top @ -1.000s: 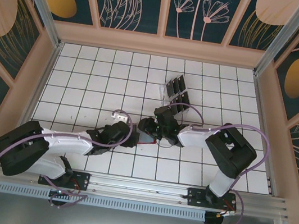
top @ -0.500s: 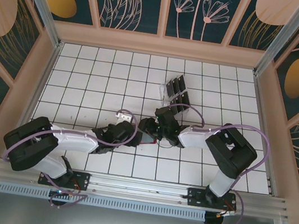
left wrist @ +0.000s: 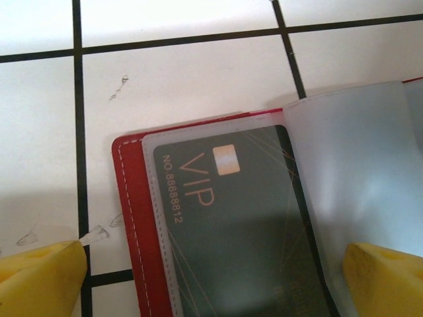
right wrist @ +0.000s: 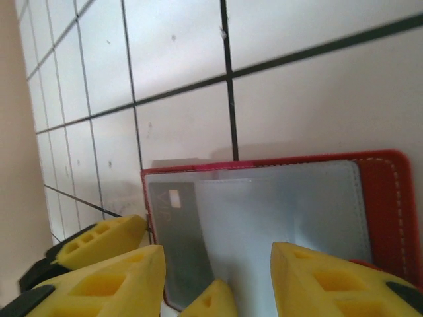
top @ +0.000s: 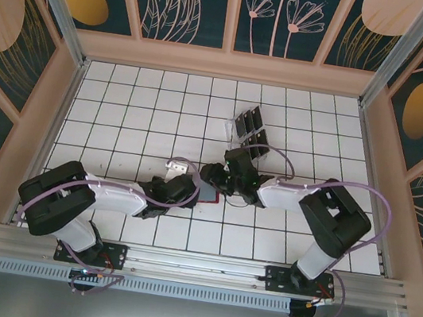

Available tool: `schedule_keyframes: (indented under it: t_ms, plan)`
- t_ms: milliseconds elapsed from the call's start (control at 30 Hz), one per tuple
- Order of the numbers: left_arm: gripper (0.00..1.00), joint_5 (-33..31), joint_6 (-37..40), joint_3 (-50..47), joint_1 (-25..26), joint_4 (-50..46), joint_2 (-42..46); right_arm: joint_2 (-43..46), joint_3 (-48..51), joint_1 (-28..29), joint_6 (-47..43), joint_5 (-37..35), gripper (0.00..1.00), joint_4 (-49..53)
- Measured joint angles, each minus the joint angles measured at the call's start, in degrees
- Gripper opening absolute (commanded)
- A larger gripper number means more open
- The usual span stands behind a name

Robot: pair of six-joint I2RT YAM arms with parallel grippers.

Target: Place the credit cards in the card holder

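The card holder [top: 210, 196] lies open on the white tiled counter [top: 122, 112], about midway between my two arms; both of my grippers meet over it. My left gripper [top: 193, 190] is spread as wide as it goes and has hold of nothing. In the left wrist view its [left wrist: 211, 281] one yellow fingertip [left wrist: 39, 277] sits over the bare counter just beside the holder's red edge [left wrist: 135, 218], and the other fingertip [left wrist: 383, 277] sits over a cloudy plastic sleeve. One black credit card [left wrist: 231, 224], lettered VIP, lies inside the holder under a clear pocket, and the cloudy sleeve lies beside its right edge. My right gripper [top: 215, 179] comes at the holder from the far side. In the right wrist view it [right wrist: 215, 277] stands roughly half open, fingers well apart above the sleeve, with the red cover [right wrist: 380, 198] to the right and the card's [right wrist: 175, 231] end showing at the left; I cannot tell whether it presses on the sleeve, and nothing is pinched between the fingers. Farther back on the counter, the other credit cards [top: 251, 124] stand tilted in a clear rack [top: 234, 140], well apart from the holder.
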State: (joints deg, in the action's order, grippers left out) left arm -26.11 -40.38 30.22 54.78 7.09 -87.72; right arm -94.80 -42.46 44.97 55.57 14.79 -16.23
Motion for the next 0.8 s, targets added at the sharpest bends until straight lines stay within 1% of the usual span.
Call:
schedule_keyframes:
  t_ms: [133,300,800]
  plan:
    - [0.99,-0.6,-0.6,0.3,0.0,-0.1,-0.5,4.3,0.0,-0.4,-1.5,-1.3,0.46,1.1]
    - [0.99,-0.9,-1.0,0.3,0.1,0.0,-0.5,4.9,0.0,-0.4,-3.2,-1.7,0.46,2.4]
    - [0.99,-1.0,-1.3,0.3,0.1,0.0,-0.6,-1.9,-0.3,0.5,-4.7,-1.1,0.45,2.7]
